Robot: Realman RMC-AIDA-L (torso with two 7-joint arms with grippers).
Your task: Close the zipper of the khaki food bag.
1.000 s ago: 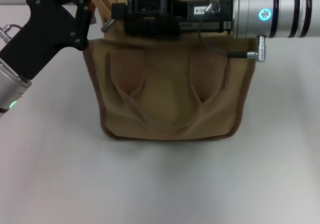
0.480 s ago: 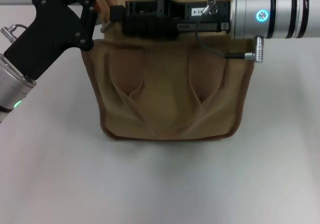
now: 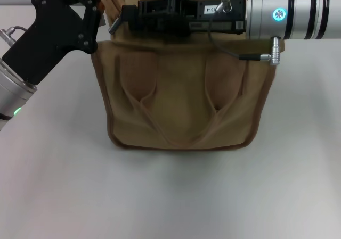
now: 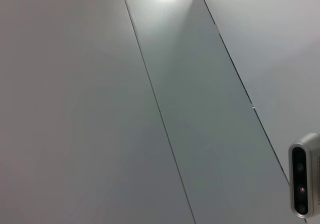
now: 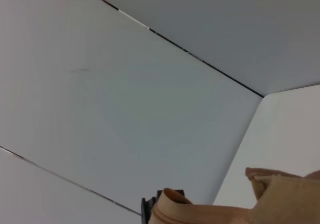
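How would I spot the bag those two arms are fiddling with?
Look at the white table: the khaki food bag stands at its far middle, between the left end effector and right end effector. It is boxy tan canvas with brown trim and two looped handles.

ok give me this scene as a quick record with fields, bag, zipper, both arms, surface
bag: khaki food bag upright on the table, handle loops on the near face
zipper: along the bag's top edge, hidden behind the right arm; only the metal pull tab visible, at the right gripper's tip
left gripper: at the bag's top left corner, against a fold of khaki fabric; grip unclear
right gripper: reaching across the bag's top from the right, tip near the left end
surface: white table, nothing else seen on it
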